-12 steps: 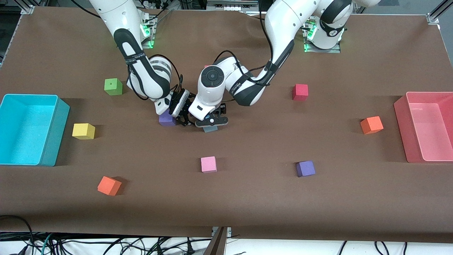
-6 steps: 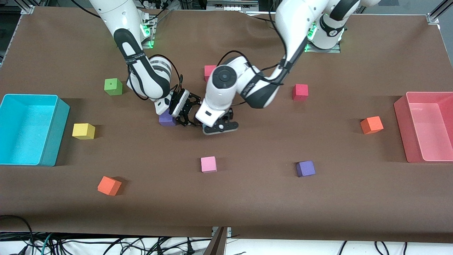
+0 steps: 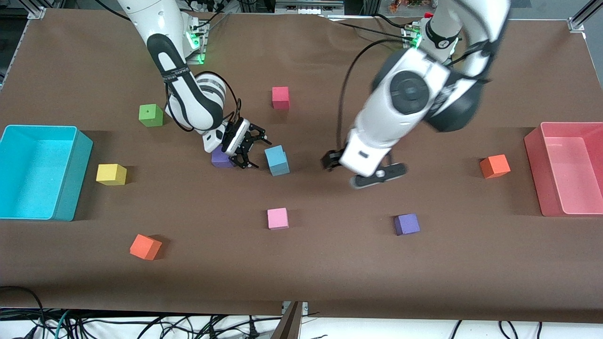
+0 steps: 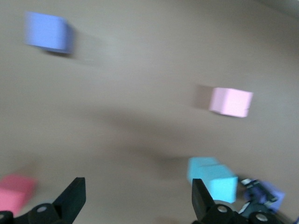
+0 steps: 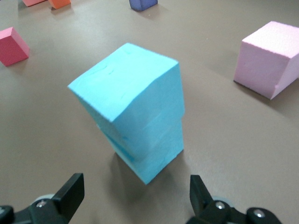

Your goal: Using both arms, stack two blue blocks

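Observation:
The two blue blocks (image 3: 276, 160) stand stacked on the brown table, the upper one twisted askew on the lower. In the right wrist view the stack (image 5: 135, 112) fills the middle. My right gripper (image 3: 258, 152) is open and empty, low beside the stack, between it and a purple cube (image 3: 220, 159); its fingers (image 5: 70, 193) stand wide apart just short of the stack. My left gripper (image 3: 372, 176) is open and empty, up in the air over bare table toward the left arm's end. The stack also shows in the left wrist view (image 4: 212, 179), apart from the left gripper (image 4: 138, 186).
A cyan bin (image 3: 70, 165) stands at the right arm's end, a pink bin (image 3: 534, 150) at the left arm's end. Loose cubes: green (image 3: 150, 115), yellow (image 3: 111, 174), orange (image 3: 145, 246), pink (image 3: 277, 218), purple (image 3: 407, 224), orange (image 3: 494, 165), red (image 3: 280, 97).
My left gripper has let go of the upper blue block, risen and swung away toward the left arm's end, uncovering the stack. My right gripper has hardly moved.

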### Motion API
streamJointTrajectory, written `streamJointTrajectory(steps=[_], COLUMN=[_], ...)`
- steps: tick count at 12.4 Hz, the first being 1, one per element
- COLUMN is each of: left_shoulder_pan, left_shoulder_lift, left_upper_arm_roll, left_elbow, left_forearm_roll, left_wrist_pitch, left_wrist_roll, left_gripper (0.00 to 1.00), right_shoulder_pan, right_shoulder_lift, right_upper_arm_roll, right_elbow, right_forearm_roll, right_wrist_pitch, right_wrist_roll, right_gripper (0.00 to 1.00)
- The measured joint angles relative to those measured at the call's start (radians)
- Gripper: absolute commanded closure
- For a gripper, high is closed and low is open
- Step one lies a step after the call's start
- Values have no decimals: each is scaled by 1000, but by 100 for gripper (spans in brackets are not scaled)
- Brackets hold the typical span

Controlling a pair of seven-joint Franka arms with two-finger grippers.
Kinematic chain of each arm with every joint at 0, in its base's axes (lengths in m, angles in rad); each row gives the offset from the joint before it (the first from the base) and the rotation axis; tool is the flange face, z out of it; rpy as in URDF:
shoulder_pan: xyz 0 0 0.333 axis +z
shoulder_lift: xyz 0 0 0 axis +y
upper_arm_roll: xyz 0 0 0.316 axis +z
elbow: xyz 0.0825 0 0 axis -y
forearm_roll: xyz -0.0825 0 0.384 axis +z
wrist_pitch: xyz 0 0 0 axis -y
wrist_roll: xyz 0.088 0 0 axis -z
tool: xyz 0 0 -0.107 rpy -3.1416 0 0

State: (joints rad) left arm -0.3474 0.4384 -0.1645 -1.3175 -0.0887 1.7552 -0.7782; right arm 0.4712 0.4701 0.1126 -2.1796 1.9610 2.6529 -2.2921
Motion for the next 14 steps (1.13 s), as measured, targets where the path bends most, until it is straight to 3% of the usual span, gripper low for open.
streamJointTrajectory(steps=[3, 7, 11, 14], left_shoulder_pan=[156, 323, 384, 390], left_shoulder_lift=[-191, -407, -479, -486], left_upper_arm_roll=[3, 31, 82, 95], left_elbow=[-78, -264, -363, -372], left_forearm_roll=[-1, 14, 53, 54], left_wrist_pitch=[-183, -224, -225, -229], left_wrist_roll=[213, 451, 604, 624], left_gripper=[0, 0, 0, 0], right_shoulder_pan=[0, 0, -1, -1], right_shoulder_lift=[-38, -106, -162, -206], right_upper_arm_roll=[0, 0, -3, -37], right_elbow=[-58, -71, -86, -82], right_forearm_roll=[6, 2, -15, -188], right_wrist_pitch=[0, 0, 0, -54], right_wrist_roll=[23, 179, 326, 587], right_gripper=[0, 0, 0, 0])
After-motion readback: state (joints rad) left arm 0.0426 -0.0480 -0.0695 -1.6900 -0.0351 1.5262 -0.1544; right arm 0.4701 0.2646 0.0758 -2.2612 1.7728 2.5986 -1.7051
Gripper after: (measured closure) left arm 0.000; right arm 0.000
